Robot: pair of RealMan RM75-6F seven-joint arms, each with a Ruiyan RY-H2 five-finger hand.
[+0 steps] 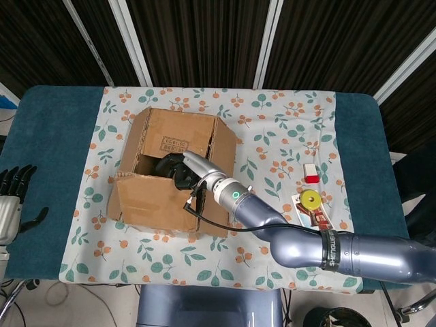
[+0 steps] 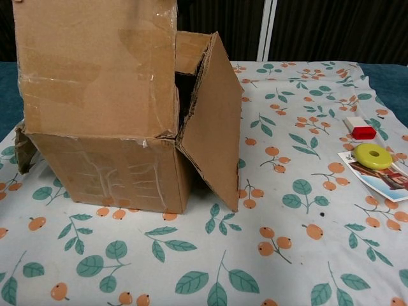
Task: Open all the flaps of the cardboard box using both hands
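The cardboard box [image 1: 174, 174] sits on the leaf-print cloth [image 1: 272, 122] over the surface, flaps up. The right hand [image 1: 178, 170] reaches inside it, fingers hidden, grip unclear. Well left of the box, the left hand [image 1: 13, 197] hangs with fingers spread, empty.

teal table [image 1: 54, 122] under a leaf-and-berry printed cloth [image 1: 272, 129] bearing a cardboard box [image 1: 153, 204]

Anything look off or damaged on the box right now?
The cardboard box is worn: wrinkled tape residue on the near flap and a torn left corner. The right hand reaches inside; the left hand is idle at the table edge.
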